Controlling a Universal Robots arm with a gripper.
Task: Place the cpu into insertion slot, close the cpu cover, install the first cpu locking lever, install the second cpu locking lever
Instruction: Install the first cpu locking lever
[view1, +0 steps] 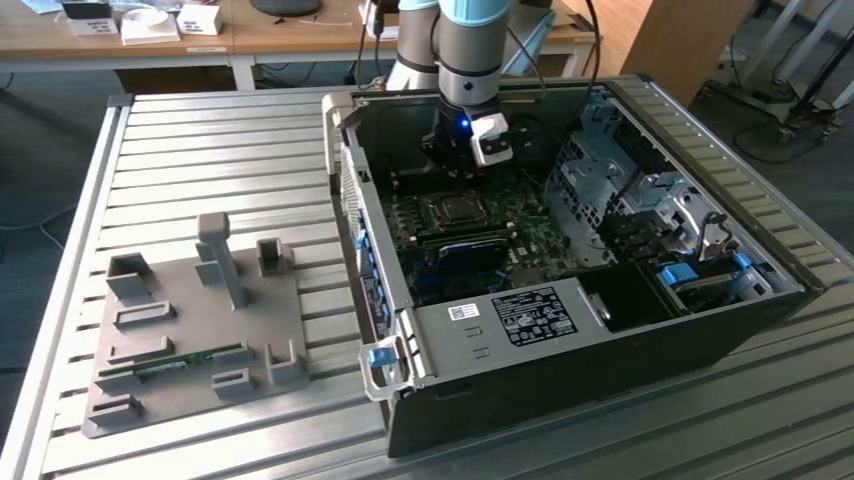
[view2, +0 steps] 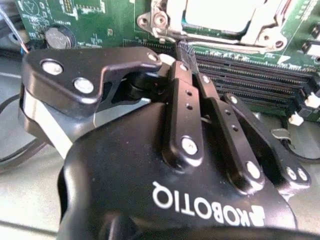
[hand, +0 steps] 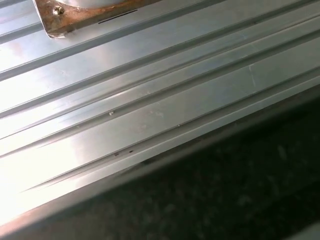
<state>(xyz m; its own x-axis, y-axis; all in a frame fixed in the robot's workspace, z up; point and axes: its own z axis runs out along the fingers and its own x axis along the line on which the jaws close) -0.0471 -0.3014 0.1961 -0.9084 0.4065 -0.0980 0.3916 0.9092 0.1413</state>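
One arm, one claw (view2: 182, 52), one open PC case (view1: 587, 350) on the ribbed table (view1: 200, 150). There's one grey jig (view1: 187, 340) beside the case with a single green stick (view1: 174, 362) lying in it. I count two white labels (view1: 534, 312) on the case's inner cover, print too small for me. In the second wrist view the claw is pinched together with nothing between the tips, hanging just beside the memory slots (view2: 250, 75). The cpu (view2: 215, 12) sits in the slot (view1: 454, 210), the silver cover (view2: 160, 20) framing it, and one coin battery (view2: 56, 37) is nearby
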